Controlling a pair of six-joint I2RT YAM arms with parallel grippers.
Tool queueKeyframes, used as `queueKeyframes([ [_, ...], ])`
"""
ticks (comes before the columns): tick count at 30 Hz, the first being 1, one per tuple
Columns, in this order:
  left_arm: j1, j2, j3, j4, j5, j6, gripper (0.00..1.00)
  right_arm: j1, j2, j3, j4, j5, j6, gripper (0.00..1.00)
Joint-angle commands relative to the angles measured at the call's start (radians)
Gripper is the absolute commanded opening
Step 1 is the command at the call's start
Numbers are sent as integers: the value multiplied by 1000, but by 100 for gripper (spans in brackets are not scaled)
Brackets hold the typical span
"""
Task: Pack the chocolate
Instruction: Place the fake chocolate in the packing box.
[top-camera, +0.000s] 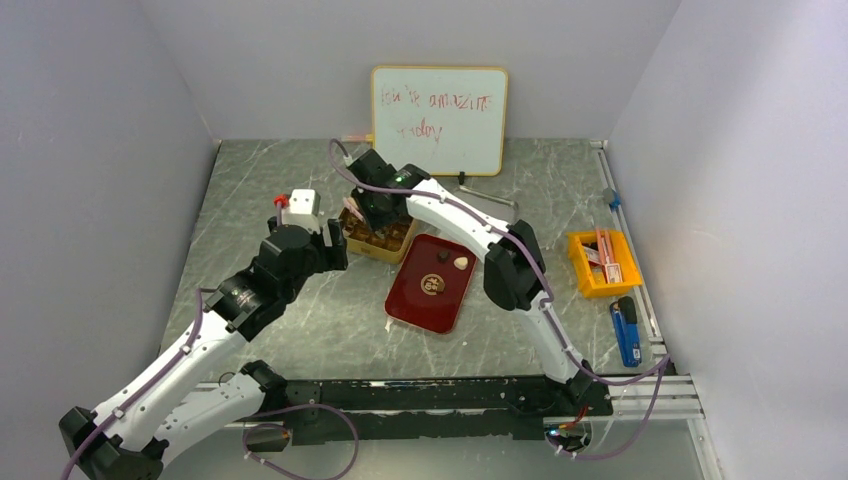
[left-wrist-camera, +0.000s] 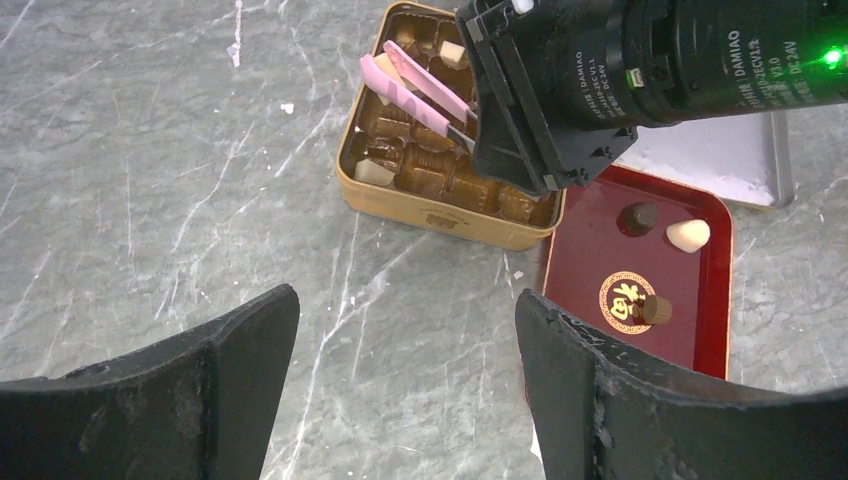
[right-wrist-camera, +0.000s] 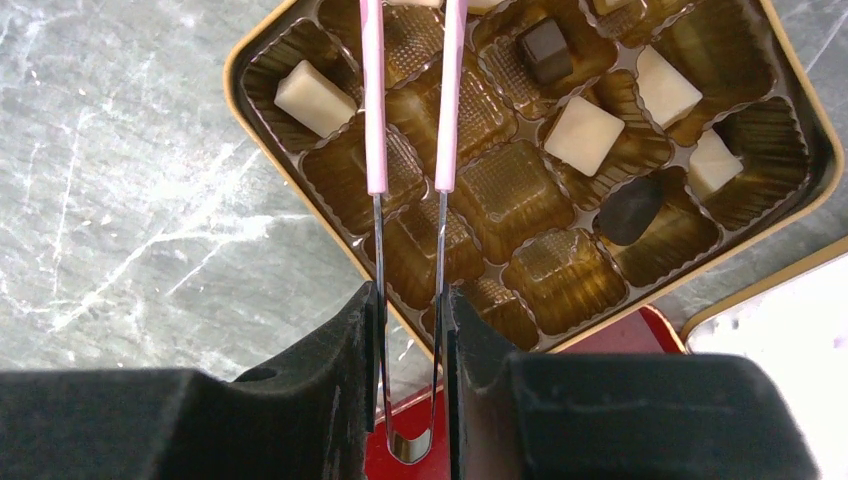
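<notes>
Found the chocolate (right-wrist-camera: 583, 133) partly packed, with several cream and dark pieces seated in separate compartments of the gold tin (left-wrist-camera: 440, 222). Noted many compartments vacant. Counted three pieces left on the red tray (left-wrist-camera: 600, 240) just beside the tin. Judged the task roughly midway. Saw no distinct long axis on the cube pieces. Recorded the dark oval piece (right-wrist-camera: 630, 210) lying diagonally across its compartment. Observed the pink tweezers (right-wrist-camera: 375, 120) clenched in the right end effector (right-wrist-camera: 410, 330), pointing forward over the tin, tips in view. Observed the left end effector (left-wrist-camera: 405, 300) released, empty, above the table (left-wrist-camera: 150, 150).
</notes>
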Motion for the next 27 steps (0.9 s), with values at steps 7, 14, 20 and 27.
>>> queueKeyframes([
  [7,-3,-14,-4,11,-12,6,84,1,-3,19,59,28,-19,0],
  [14,-3,-8,-2,15,-4,-2,84,0,-22,16,80,58,-30,0],
  [20,-3,-8,-2,12,-3,-8,84,-6,-33,-12,95,73,-37,0],
  [27,-2,-2,1,5,3,-10,84,-10,-60,-83,125,82,-41,0],
])
